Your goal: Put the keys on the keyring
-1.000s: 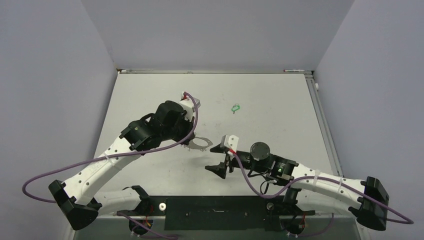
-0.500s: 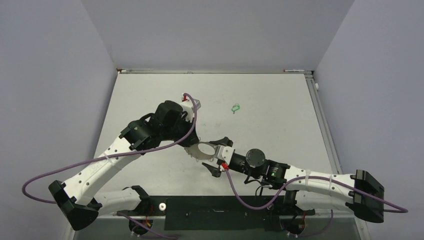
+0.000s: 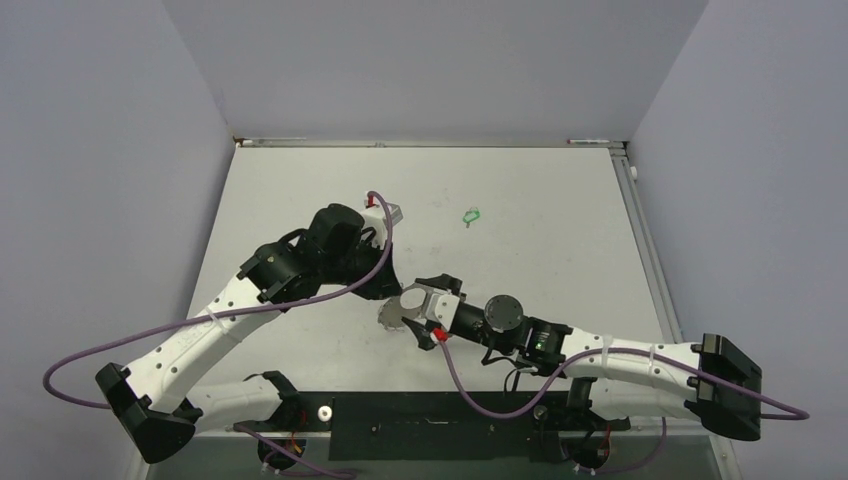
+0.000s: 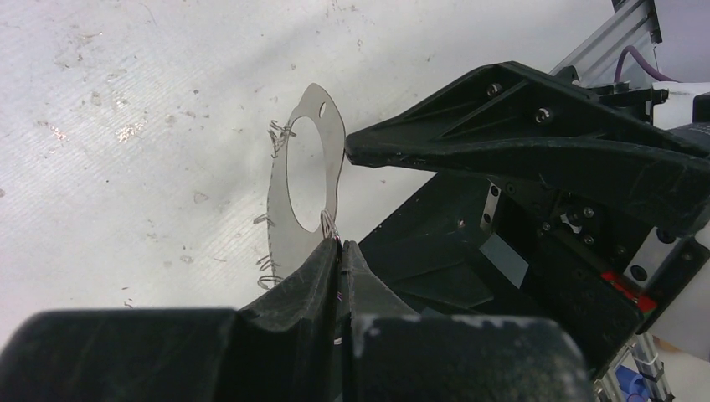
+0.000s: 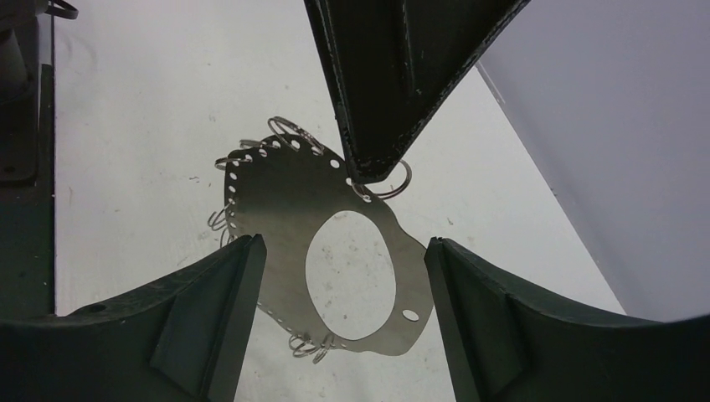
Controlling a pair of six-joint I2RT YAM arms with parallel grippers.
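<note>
The keyring (image 5: 280, 197) is a flat grey metal ring with several small wire loops along its rim, held on edge well above the table. My left gripper (image 4: 339, 245) is shut on its rim by one wire loop; its fingers (image 5: 381, 100) come down from above in the right wrist view. My right gripper (image 5: 342, 243) is open, one finger either side of the ring, not touching it. In the top view the ring (image 3: 392, 315) lies between the left gripper (image 3: 383, 291) and the right gripper (image 3: 418, 308). The green key (image 3: 471, 214) lies alone on the table further back.
The right gripper's finger (image 4: 502, 142) and black body fill the right side of the left wrist view, close to the ring (image 4: 301, 197). A black base plate (image 3: 430, 412) runs along the near edge. Grey walls enclose the white table (image 3: 560, 220).
My right gripper has turned toward the ring, and its open fingers now flank it. My left gripper has brought the ring slightly nearer and rightward. The green key has not moved.
</note>
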